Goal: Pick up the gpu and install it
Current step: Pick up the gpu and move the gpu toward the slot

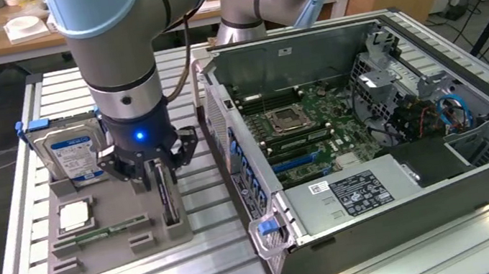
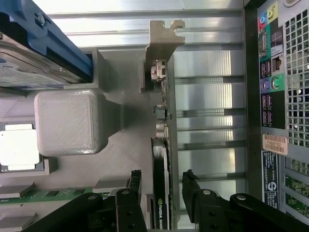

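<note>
The gpu is a thin dark card standing on edge in a slot of the grey holder tray, on the side nearest the computer case. In the wrist view the gpu runs away from me, its silvery end bracket at the far end. My gripper hangs right over the card. The gripper is open, one black finger on each side of the card's edge, and a gap shows between the other finger and the card.
The open computer case lies at the exterior view's right, motherboard exposed with a blue slot. On the tray are a blue-labelled hard drive, a processor and a green memory stick. A grey block stands beside the card.
</note>
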Motion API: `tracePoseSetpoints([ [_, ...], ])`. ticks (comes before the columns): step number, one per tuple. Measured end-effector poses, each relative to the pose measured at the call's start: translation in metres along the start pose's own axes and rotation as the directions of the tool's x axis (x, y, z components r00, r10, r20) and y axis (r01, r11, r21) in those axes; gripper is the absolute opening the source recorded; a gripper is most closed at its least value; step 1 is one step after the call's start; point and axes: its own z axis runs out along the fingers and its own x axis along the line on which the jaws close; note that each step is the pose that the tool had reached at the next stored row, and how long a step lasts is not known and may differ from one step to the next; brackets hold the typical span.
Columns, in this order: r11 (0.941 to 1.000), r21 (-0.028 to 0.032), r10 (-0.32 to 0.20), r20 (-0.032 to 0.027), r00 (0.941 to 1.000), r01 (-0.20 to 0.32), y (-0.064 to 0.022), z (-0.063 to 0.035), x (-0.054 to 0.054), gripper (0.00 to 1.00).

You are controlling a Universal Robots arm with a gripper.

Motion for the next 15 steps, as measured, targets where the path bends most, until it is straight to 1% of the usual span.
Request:
tracePoseSetpoints([
  [4, 1.0000, 0.0001, 0.000, -0.0001, 1.0000, 0.000, 0.0006, 0.0021, 0.0002, 0.47],
  [11, 1.0000, -0.0001, 0.000, 0.0001, 1.0000, 0.000, 0.0050, 0.0037, 0.0004, 0.47],
  [15, 1.0000, 0.0000, 0.000, 0.0000, 1.0000, 0.000, 0.0052, 0.0039, 0.0005, 0.47],
])
